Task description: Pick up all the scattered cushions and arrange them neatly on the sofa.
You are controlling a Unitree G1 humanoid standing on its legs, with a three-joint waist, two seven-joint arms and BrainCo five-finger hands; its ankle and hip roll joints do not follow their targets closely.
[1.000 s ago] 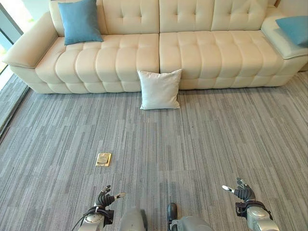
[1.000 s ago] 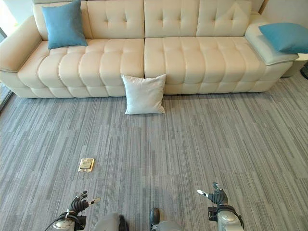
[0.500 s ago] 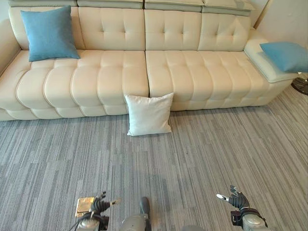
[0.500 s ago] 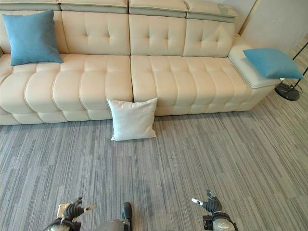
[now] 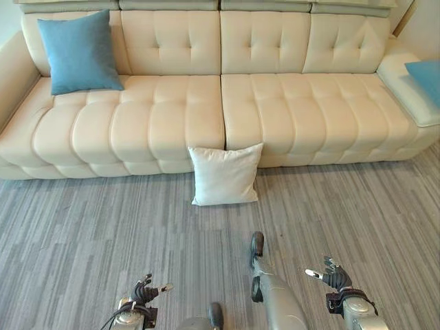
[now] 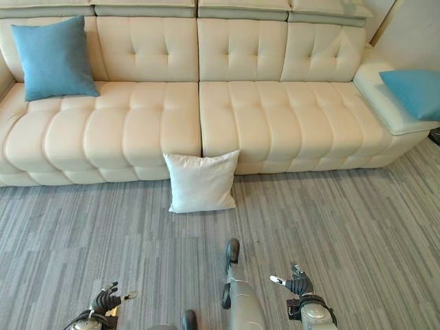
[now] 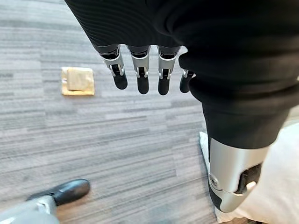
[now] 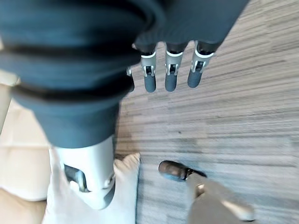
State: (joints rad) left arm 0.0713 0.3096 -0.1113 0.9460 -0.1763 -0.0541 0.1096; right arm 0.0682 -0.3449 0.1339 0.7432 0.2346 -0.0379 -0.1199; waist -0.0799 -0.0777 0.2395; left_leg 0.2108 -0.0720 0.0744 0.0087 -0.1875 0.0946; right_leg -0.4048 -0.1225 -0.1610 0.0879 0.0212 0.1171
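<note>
The whole view has slid sideways and down a little since half a second ago, so the head camera has moved and not the furniture; the white cushion (image 5: 225, 174) now sits closer to the middle of the picture, and the brass floor plate (image 7: 78, 80), which lay by the left robot hand (image 5: 145, 294), now shows past that hand's fingers in its wrist view; the cushion itself has not shifted against the sofa (image 5: 220, 89).

Both hands are empty; the left one hangs low at 7 o'clock with fingers straight and relaxed, and the right robot hand (image 5: 333, 278) at 5 o'clock is likewise spread, thumb out, holding nothing.

The white cushion stands on the grey carpet (image 5: 82, 234) at 12 o'clock from the robot, propped upright against the sofa front just where the two seat sections meet; it is near square, so no long axis to speak of; its broad face points back toward the robot and tilts slightly upward, top edge resting on the sofa.

The step in hand looks like the approach; I would close in square to that face, bring both hands to the side edges and lift it straight up onto the seat. One blue cushion (image 5: 78, 47) already leans on the backrest at 10 o'clock; another blue cushion (image 6: 415, 91) lies on the arm at 2 o'clock.
</note>
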